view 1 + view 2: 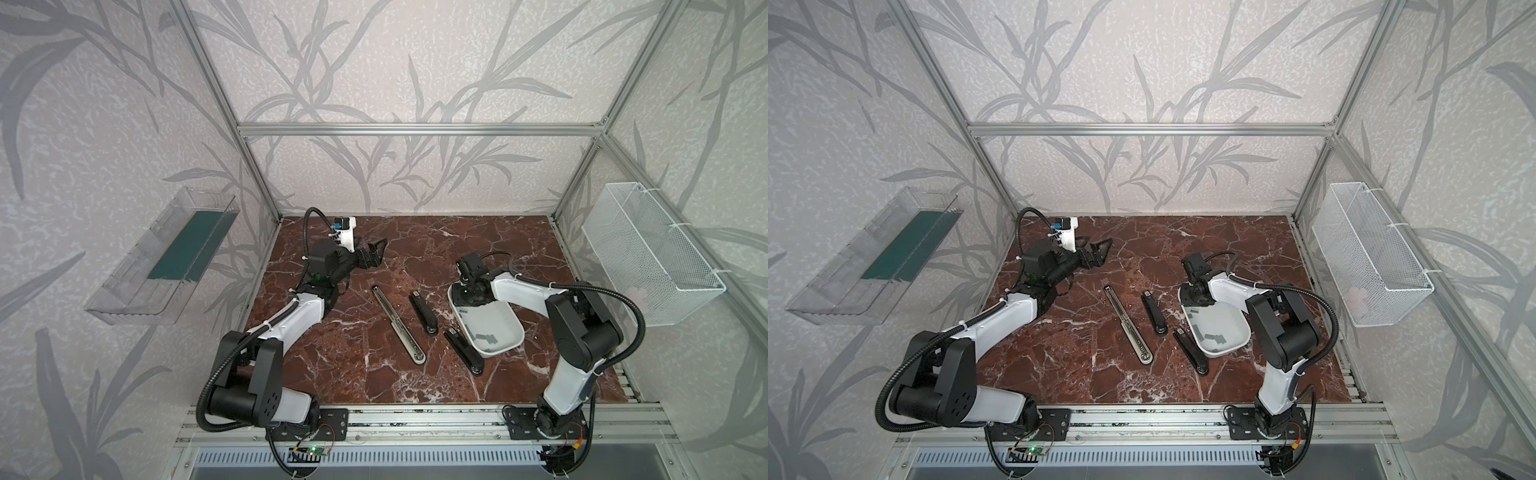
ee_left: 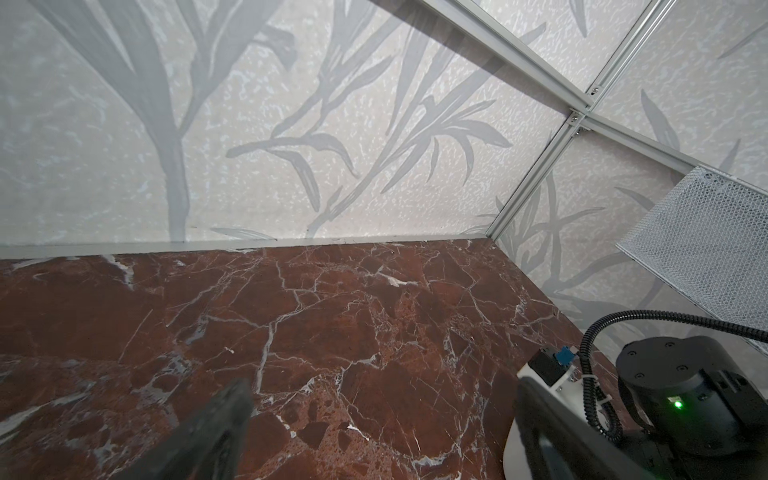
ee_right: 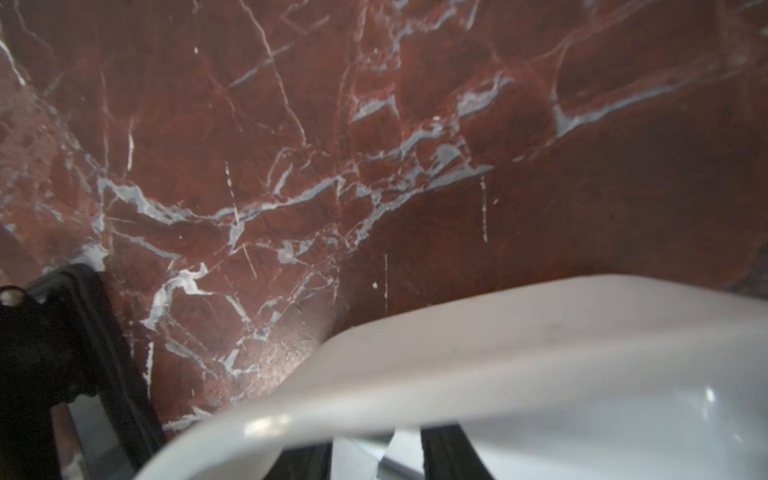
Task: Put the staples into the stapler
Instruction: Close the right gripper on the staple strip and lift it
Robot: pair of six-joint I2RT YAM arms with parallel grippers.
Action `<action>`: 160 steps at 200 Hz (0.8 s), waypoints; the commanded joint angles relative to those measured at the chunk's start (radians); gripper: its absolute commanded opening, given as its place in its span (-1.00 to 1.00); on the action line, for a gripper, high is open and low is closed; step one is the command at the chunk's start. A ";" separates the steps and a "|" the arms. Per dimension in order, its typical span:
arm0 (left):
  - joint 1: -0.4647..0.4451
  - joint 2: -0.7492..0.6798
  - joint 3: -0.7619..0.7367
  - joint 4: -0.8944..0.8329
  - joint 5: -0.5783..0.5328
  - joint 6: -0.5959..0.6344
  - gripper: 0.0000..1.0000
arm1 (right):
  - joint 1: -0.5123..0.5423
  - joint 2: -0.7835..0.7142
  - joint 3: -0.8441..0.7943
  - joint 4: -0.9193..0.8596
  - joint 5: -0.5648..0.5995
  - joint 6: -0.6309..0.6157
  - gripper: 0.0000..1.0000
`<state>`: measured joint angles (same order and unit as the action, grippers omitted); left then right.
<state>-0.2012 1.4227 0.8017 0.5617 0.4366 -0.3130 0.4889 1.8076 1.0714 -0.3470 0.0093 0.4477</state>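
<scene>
Grey staples (image 1: 486, 338) (image 1: 1214, 337) lie in a white tray (image 1: 492, 320) (image 1: 1219, 318) right of centre. My right gripper (image 1: 469, 297) (image 1: 1198, 297) points down into the tray's far end. In the right wrist view its black fingers (image 3: 444, 453) stand close either side of a grey strip (image 3: 359, 457), partly hidden by the tray rim (image 3: 498, 365). The stapler lies left of the tray as a long silver rail (image 1: 399, 324) (image 1: 1128, 326) and a black body (image 1: 424, 313) (image 1: 1153, 311). My left gripper (image 1: 374, 254) (image 1: 1098, 251) (image 2: 382, 380) hangs open and empty at the back left.
A second black stapler body (image 1: 463, 351) (image 1: 1191, 351) lies against the tray's near left side. A white wire basket (image 1: 648, 253) (image 2: 702, 232) hangs on the right wall. A clear bin (image 1: 166, 257) is on the left wall.
</scene>
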 commanded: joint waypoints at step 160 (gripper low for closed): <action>-0.019 -0.016 0.028 -0.022 0.003 0.039 0.99 | -0.026 -0.216 -0.147 0.000 0.125 -0.018 -0.44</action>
<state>-0.2134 1.4227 0.8055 0.5350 0.4362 -0.2951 0.4625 1.6684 0.9440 -0.4084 0.2020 0.4881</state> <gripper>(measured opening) 0.992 0.247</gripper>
